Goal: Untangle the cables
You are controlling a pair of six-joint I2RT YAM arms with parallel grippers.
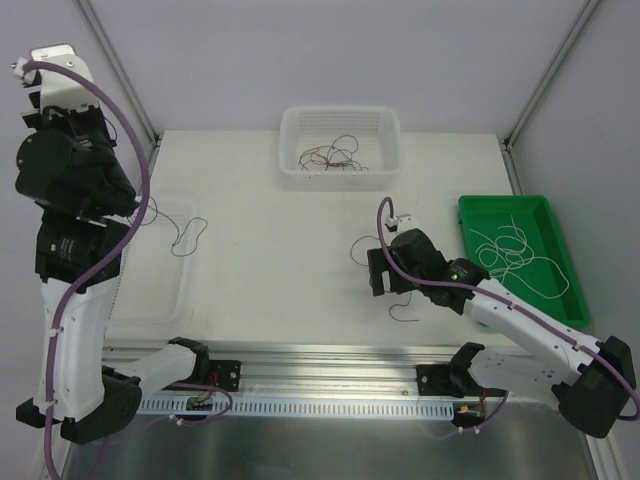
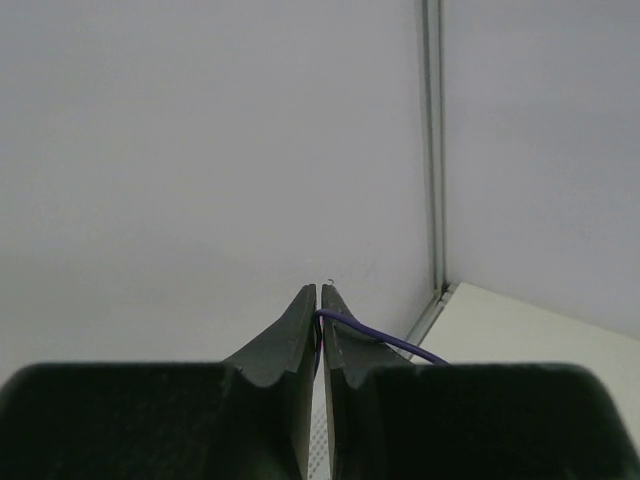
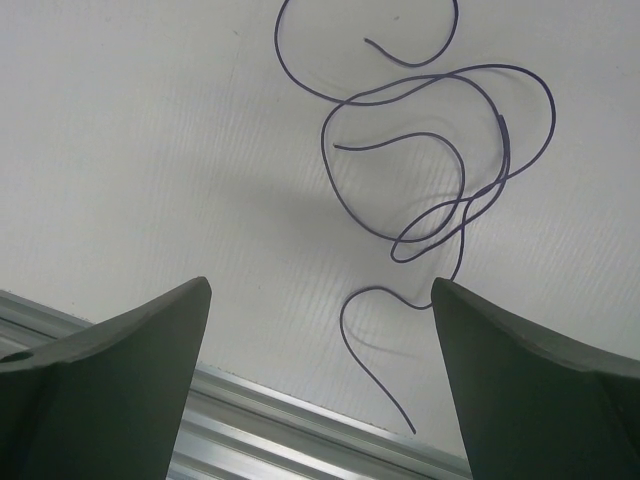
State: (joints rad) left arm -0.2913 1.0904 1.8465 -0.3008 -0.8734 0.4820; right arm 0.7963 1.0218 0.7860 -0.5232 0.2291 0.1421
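Note:
My left gripper (image 1: 59, 104) is raised over the table's left side. It is shut on a thin purple cable (image 2: 385, 338) that hangs down in loops (image 1: 188, 236) over a clear tray. In the left wrist view the jaws (image 2: 320, 292) are closed, with the cable coming out to the right. My right gripper (image 1: 385, 275) is open and empty. It hovers low over another thin purple cable (image 1: 362, 250) lying in loose curls on the table. In the right wrist view those curls (image 3: 440, 160) lie ahead, and the cable's tail (image 3: 375, 350) runs between the spread fingers (image 3: 130, 350).
A white basket (image 1: 340, 118) at the back holds a tangle of dark cables (image 1: 330, 156). A green tray (image 1: 470, 215) at the right holds white cables (image 1: 510, 245). A clear tray (image 1: 150, 290) lies at the left. An aluminium rail (image 1: 330, 352) runs along the near edge.

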